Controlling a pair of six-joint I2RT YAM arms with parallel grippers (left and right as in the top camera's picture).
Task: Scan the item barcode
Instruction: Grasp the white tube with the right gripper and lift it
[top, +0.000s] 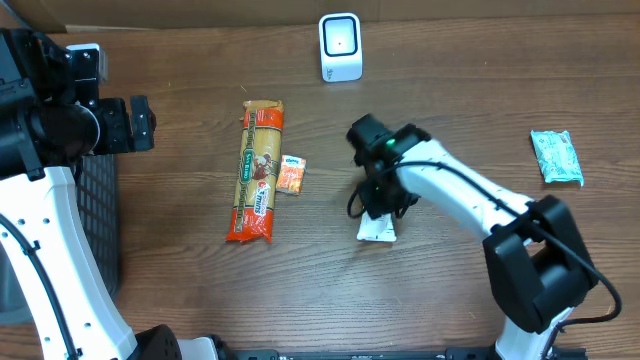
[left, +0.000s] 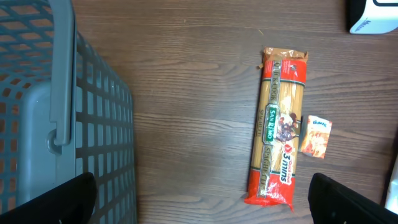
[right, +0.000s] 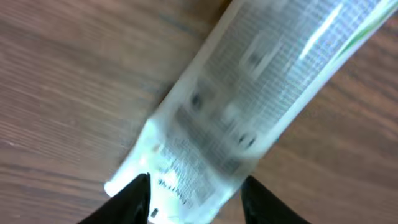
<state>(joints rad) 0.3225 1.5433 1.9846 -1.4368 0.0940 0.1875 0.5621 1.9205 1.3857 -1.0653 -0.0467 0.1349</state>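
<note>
Tube (top: 377, 229) of white plastic lies flat on the table (top: 450, 80), its crimped end directly under the right gripper (right: 198, 198). That gripper's fingers (right: 134, 199) stand partly apart, one on either side of the tube's end. The blur hides whether they touch it. Left of the tube lie a small orange sachet (top: 291, 175) and then a long spaghetti packet (top: 258, 172). The scanner (top: 340, 46) stands beyond the tube at the far edge, and a teal packet (top: 556, 157) lies well to its right. Nothing lies between tube and scanner. Far to the tube's left, by the basket (left: 37, 124), the left gripper (left: 205, 205) hangs spread wide with nothing in it.
</note>
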